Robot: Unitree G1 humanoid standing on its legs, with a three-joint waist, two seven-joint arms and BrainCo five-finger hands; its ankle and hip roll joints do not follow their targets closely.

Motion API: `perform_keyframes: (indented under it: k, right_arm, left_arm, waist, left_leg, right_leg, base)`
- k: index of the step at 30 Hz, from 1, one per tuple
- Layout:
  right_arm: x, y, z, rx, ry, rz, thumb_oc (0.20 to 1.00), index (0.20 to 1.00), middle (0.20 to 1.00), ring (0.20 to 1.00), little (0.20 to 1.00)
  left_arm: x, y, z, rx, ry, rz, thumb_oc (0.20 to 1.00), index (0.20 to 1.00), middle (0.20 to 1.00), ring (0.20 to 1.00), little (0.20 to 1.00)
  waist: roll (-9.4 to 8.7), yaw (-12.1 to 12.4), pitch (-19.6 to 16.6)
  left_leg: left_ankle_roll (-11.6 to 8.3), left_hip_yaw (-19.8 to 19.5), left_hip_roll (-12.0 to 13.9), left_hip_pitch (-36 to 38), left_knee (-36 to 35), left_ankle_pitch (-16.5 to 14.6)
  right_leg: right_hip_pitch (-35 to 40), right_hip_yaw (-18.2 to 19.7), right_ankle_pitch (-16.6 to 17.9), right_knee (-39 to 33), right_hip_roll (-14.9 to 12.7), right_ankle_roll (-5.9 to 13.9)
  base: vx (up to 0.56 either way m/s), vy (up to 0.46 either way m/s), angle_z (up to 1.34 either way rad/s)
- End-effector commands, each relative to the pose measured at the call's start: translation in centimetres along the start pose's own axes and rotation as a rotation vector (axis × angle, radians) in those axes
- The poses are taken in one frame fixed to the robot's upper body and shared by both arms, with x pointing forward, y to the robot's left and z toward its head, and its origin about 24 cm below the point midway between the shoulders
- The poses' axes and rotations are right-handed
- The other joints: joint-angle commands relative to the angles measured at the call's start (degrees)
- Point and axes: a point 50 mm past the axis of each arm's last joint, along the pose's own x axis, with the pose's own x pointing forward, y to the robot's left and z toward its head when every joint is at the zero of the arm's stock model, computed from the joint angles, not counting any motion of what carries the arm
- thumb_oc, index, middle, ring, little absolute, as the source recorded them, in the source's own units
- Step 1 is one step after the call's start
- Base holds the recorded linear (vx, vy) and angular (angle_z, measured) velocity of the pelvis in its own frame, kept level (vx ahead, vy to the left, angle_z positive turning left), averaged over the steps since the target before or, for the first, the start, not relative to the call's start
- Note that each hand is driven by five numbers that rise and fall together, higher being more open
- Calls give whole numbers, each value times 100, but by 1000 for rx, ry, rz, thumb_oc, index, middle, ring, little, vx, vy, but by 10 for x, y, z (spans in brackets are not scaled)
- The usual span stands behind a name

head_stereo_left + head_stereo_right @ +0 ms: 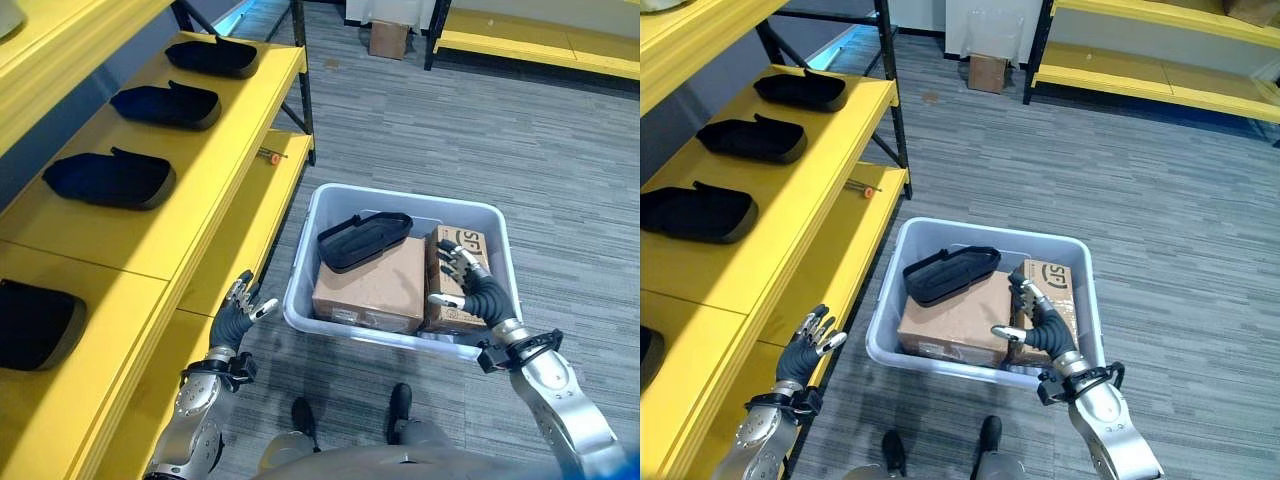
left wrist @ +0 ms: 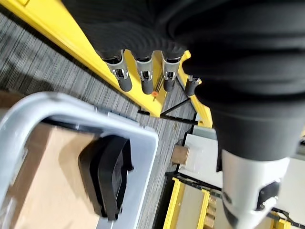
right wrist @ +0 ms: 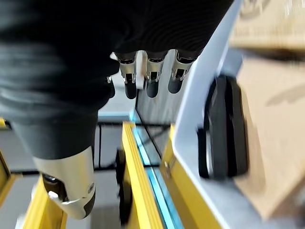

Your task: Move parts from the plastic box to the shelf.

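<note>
A pale grey plastic box (image 1: 410, 197) stands on the floor beside a yellow shelf (image 1: 215, 160). In it a black moulded part (image 1: 362, 240) lies on a large cardboard carton (image 1: 375, 285), and a smaller carton (image 1: 452, 250) stands to its right. My right hand (image 1: 470, 285) hovers open over the smaller carton, a short way right of the part, holding nothing. My left hand (image 1: 238, 315) is open and empty between the shelf's front edge and the box's left wall. The black part (image 2: 107, 176) lies past the left hand's fingers and, as the part (image 3: 224, 129), past the right hand's.
Several black parts (image 1: 110, 178) lie in a row on the shelf's upper board. A small orange-tipped tool (image 1: 270, 155) rests on the lower board. A cardboard box (image 1: 388, 38) and another yellow rack (image 1: 540, 45) stand far across the grey carpet.
</note>
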Motion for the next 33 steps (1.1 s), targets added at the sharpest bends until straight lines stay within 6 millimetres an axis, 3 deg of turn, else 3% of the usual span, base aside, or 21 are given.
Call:
perform_keyframes:
  k: [1, 3, 5, 6, 7, 8, 9, 10, 11, 13, 14, 15, 17, 23, 33]
  right_arm:
    - [2, -3, 21, -27, -113, -3, 1000, 1000, 1000, 1000, 1000]
    - [1, -7, 21, -35, -111, -22, 1000, 1000, 1000, 1000, 1000]
    - [2, -11, 23, -42, -117, -35, 1000, 1000, 1000, 1000, 1000]
    - [2, -12, 25, -50, -130, -39, 1000, 1000, 1000, 1000, 1000]
    - [2, -12, 25, -50, -130, -39, 1000, 1000, 1000, 1000, 1000]
    - [0, -17, 24, -51, -129, -81, 1000, 1000, 1000, 1000, 1000]
    - [0, -17, 24, -51, -129, -81, 1000, 1000, 1000, 1000, 1000]
    - [-1, -17, 22, -48, -123, -92, 1000, 1000, 1000, 1000, 1000]
    - [-5, -19, 16, -43, -94, -109, 1000, 1000, 1000, 1000, 1000]
    - [-4, -16, 15, -49, -91, -90, 1000, 1000, 1000, 1000, 1000]
    - [-3, -13, 14, -39, -93, -76, 1000, 1000, 1000, 1000, 1000]
    - [-3, -9, 12, -11, -87, -58, 1000, 1000, 1000, 1000, 1000]
    - [-1, -6, 10, -4, -76, -49, 1000, 1000, 1000, 1000, 1000]
    - [-5, 0, -2, 49, -30, -45, 1000, 1000, 1000, 1000, 1000]
    - [-10, 1, -7, 68, -1, -48, 1000, 1000, 1000, 1000, 1000]
  left_arm:
    - [11, -6, 27, 27, -120, -64, 1000, 1000, 1000, 1000, 1000]
    - [14, -9, 27, 21, -123, -76, 1000, 1000, 1000, 1000, 1000]
    - [17, -12, 30, 7, -138, -87, 1000, 1000, 1000, 1000, 1000]
    - [17, -15, 31, 4, -144, -95, 1000, 1000, 1000, 1000, 1000]
    - [17, -15, 31, 4, -144, -95, 1000, 1000, 1000, 1000, 1000]
    - [16, -15, 27, -9, -125, -81, 1000, 1000, 1000, 1000, 1000]
    - [16, -15, 27, -9, -124, -81, 1000, 1000, 1000, 1000, 1000]
    - [16, -15, 27, -8, -128, -71, 1000, 1000, 1000, 1000, 1000]
    - [15, -12, 27, -11, -133, -54, 1000, 1000, 1000, 1000, 1000]
    - [15, -10, 25, -2, -128, -50, 1000, 1000, 1000, 1000, 1000]
    - [16, -11, 27, -11, -138, -54, 1000, 1000, 1000, 1000, 1000]
    - [16, -9, 31, 3, -152, -63, 1000, 1000, 1000, 1000, 1000]
    - [17, -7, 32, 2, -155, -57, 1000, 1000, 1000, 1000, 1000]
    - [16, -6, 31, 20, -141, -60, 1000, 1000, 1000, 1000, 1000]
    - [10, -2, 24, 29, -104, -46, 1000, 1000, 1000, 1000, 1000]
  waist:
    - [-68, -93, -50]
    - [-65, -110, -14]
    - [-126, -30, 167]
    - [-169, 40, 246]
    - [-169, 40, 246]
    - [-177, 67, 175]
    - [-173, 72, 169]
    - [-130, 82, 169]
    - [-16, 71, 139]
    - [20, 101, 80]
    - [41, 29, 40]
    - [-14, 48, -18]
    - [-51, 62, -63]
    - [-170, 108, -236]
    - [-274, 131, -263]
  left_leg:
    - [-166, -243, 235, 151, 186, -149]
    - [-259, -309, 331, -117, 703, -162]
    - [-354, -682, 343, -592, 1764, 29]
    - [-398, -1027, 214, -763, 2031, 136]
    - [-398, -1027, 214, -763, 2031, 136]
    - [-402, -1230, 718, -901, 620, 487]
    - [-411, -1220, 724, -869, 555, 522]
    - [-445, -1297, 892, -893, 280, 765]
    - [-450, -1414, 951, -679, 82, 686]
    - [-463, -1537, 902, -629, 103, 627]
    - [-464, -1394, 871, -607, 140, 550]
    - [-341, -1282, 633, -519, 475, 180]
    - [-286, -1100, 543, -446, 599, 34]
    - [-184, -894, 369, -291, 652, -134]
    - [-205, -877, 387, -196, 496, -99]
  right_leg:
    - [-337, 39, -306, 854, -265, 413]
    - [-261, 75, -427, 809, -216, 302]
    - [-139, 147, -478, 758, -163, 121]
    - [-110, 182, -503, 748, -143, 77]
    - [-110, 182, -503, 748, -143, 77]
    - [-48, 325, -610, 792, -163, 257]
    - [-56, 329, -621, 806, -156, 253]
    - [-39, 393, -671, 889, -183, 283]
    - [-14, 546, -792, 1040, -236, 356]
    - [-47, 655, -755, 1092, -234, 362]
    - [-32, 669, -703, 1123, -312, 379]
    - [61, 874, -501, 934, -528, 495]
    - [86, 1014, -397, 812, -623, 557]
    - [204, 1094, -222, 524, -778, 670]
    - [283, 1014, -214, 396, -732, 671]
  base:
    - [55, -106, 4]
    - [30, -170, 0]
    - [-46, -149, 18]
    - [-40, -66, 18]
    - [146, 119, -20]
    - [166, 143, -17]
    - [219, 219, -28]
    - [144, 229, -12]
    - [136, 236, -33]
    - [88, 192, -64]
    - [170, 392, -96]
    - [163, 384, -88]
    - [99, 246, -70]
    - [58, 103, -25]
    - [44, 1, -4]
